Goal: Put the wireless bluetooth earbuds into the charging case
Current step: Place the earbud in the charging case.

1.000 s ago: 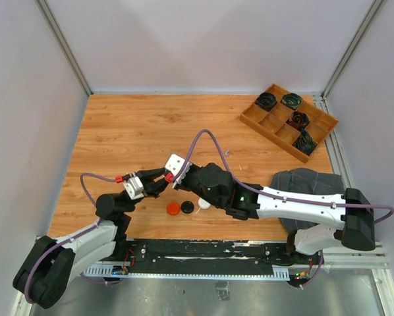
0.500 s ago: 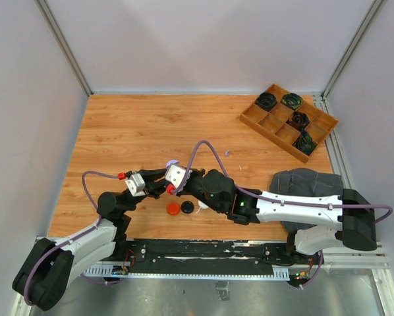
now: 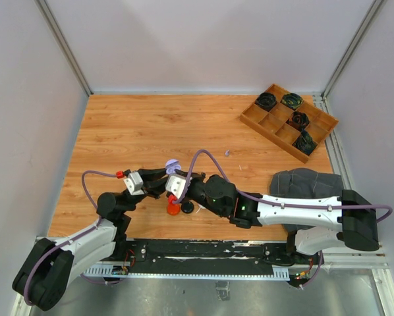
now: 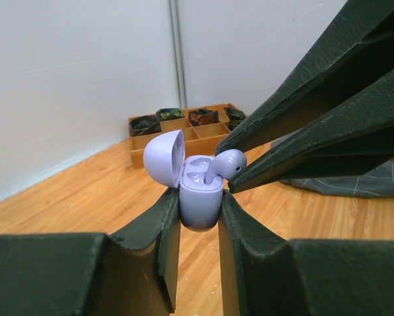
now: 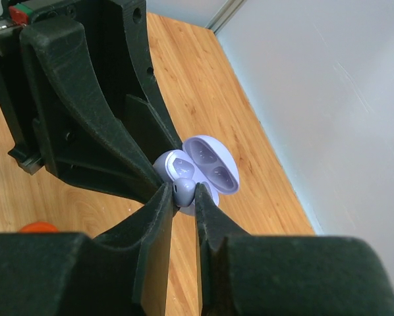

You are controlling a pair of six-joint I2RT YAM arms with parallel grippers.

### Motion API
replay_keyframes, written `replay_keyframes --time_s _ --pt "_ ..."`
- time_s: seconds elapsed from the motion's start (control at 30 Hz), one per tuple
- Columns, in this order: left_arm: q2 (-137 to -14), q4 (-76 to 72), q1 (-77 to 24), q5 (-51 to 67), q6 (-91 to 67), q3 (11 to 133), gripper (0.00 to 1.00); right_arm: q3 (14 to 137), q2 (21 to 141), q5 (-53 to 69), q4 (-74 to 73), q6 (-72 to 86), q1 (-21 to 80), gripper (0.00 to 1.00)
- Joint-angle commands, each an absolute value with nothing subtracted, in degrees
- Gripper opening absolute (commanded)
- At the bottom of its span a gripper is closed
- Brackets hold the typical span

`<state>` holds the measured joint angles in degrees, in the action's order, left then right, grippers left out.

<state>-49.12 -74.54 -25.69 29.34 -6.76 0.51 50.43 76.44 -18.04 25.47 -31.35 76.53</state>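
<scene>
- Left gripper [image 4: 197,197]: jaws clamped on the lower body of the charging case [image 4: 201,205], holding it upright above the worktop [image 3: 131,131], near its front edge.
- Case: pale purple, glossy, rounded; its hinged lid stands open, tipped back to the left.
- Earbud [image 4: 226,161]: same pale purple, with a smooth rounded head and short stem. It sits at the case's open top, stem angled down into one well. Cannot tell whether it is fully seated.
- Right gripper [image 5: 182,197]: jaws closed on the earbud's head, tips right at the case rim.
- Below the grippers, on the worktop: red-orange disc [image 3: 173,209], with black disc [image 3: 188,207] just beside it.
- Right side: grey cloth [image 3: 302,181].
- Far right corner: wooden tray [image 3: 250,118] with black coiled bundles [image 3: 267,100] in its compartments.
</scene>
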Motion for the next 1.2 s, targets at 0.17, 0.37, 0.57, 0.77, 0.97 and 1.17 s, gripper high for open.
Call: replay_keyframes --time_s 0.17,0.37,0.57,0.77,0.97,1.17 --pt "-49.30 -78.73 -25.33 29.16 -5.95 1.38 0.00 51.45 76.33 -16.06 23.97 -27.68 77.76 0.19" --pt "-49.95 -78.76 -25.31 33.22 -3.99 1.32 0.00 56.17 76.10 -12.62 15.37 -20.10 74.97 0.21" --pt "-50.58 -79.55 -25.31 32.64 -4.37 1.23 0.00 60.07 76.82 -11.45 8.90 -14.91 73.40 0.25" --pt "-50.64 -77.77 -25.32 31.69 -4.40 1.65 0.00 60.18 75.01 -9.90 8.28 -13.98 73.23 0.35" --pt "-50.60 -77.18 -25.31 31.77 -4.39 1.58 0.00 59.57 69.35 -6.35 7.84 -14.28 72.88 0.49" --pt "-50.88 -77.25 -25.34 32.96 -4.75 1.83 0.00 57.21 64.74 -8.47 7.30 -15.15 70.42 0.55"
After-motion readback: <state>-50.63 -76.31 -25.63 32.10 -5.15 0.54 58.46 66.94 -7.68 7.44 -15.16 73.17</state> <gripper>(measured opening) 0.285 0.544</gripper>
